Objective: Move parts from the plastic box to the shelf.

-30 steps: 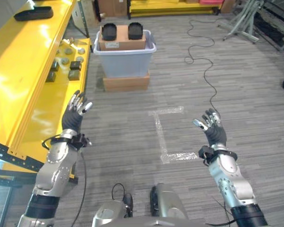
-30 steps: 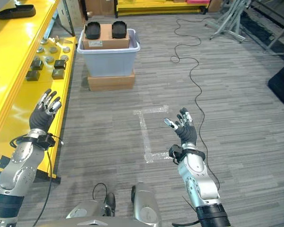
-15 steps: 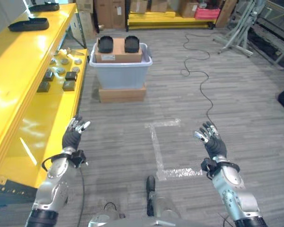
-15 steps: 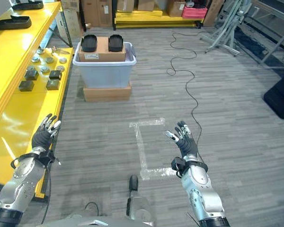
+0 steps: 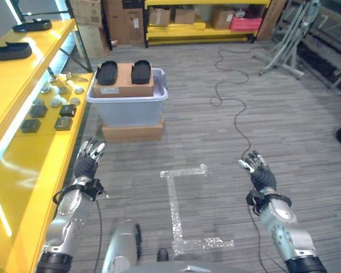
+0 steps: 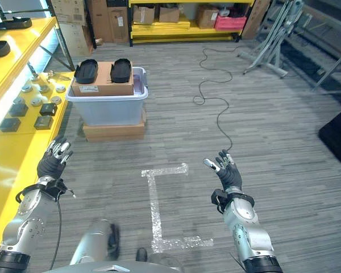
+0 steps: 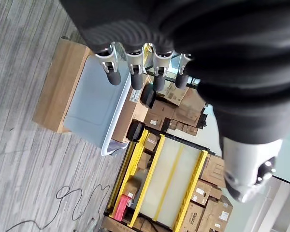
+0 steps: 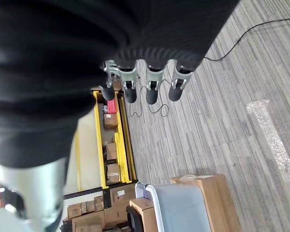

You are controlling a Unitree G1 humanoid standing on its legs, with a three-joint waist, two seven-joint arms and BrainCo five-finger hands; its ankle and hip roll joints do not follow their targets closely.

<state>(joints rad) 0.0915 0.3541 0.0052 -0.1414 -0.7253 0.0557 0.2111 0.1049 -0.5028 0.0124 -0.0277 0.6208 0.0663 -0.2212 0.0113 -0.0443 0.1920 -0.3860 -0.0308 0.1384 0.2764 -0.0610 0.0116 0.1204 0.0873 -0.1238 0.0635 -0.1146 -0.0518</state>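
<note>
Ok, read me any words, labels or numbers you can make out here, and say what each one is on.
None can be read.
White label on the cardboard box in the plastic box: print too small.
Stacked cartons by the far racking: printed marks, too blurred to read.

no readable text, white label (image 5: pixel 102 90) on cardboard box (image 5: pixel 123 87) in plastic box (image 5: pixel 128 108) too small to read, well ahead of left hand (image 5: pixel 86 162) fingertips, print on far cartons (image 7: pixel 203 213) illegible
</note>
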